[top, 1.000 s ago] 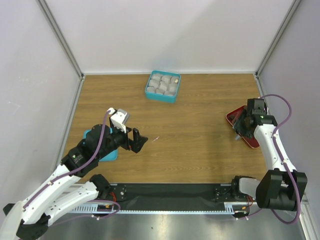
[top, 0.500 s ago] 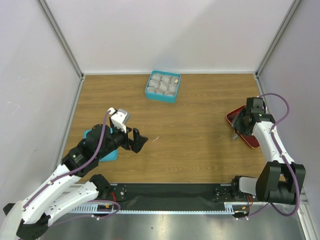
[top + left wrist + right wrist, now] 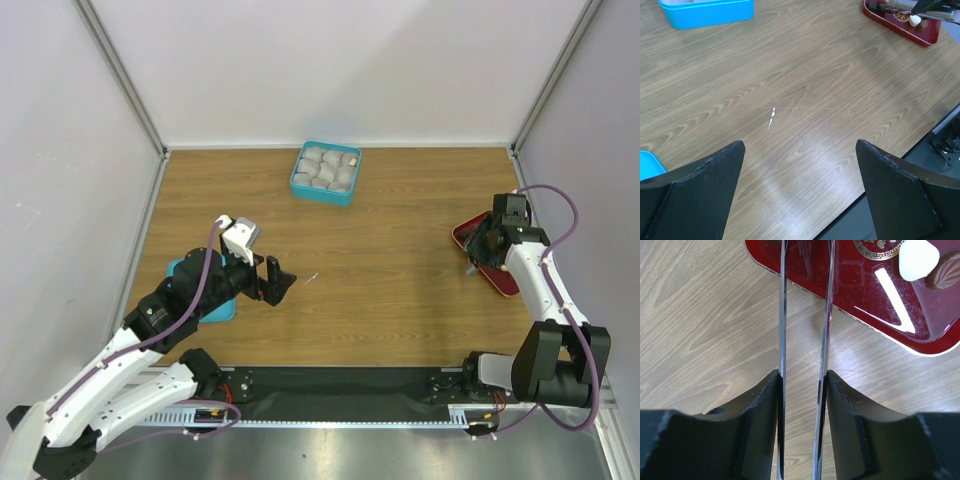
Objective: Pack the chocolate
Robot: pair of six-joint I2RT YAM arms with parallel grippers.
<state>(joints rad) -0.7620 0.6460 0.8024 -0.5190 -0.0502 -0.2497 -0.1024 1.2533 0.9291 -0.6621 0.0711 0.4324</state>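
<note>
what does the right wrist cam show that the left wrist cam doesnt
Only right wrist: the right pincer shut on the tweezers, one blade against each finger. Only left wrist: the open left pincer, the teal box, a white scrap. Both: the red tray with a white chocolate on it, and the wooden table.

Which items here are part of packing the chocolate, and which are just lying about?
In the job: chocolate, red tray under it, tweezers in the right end effector, teal box, paper cups inside it.
Lying about: white fleck on the wood, flat teal piece at the left.
</note>
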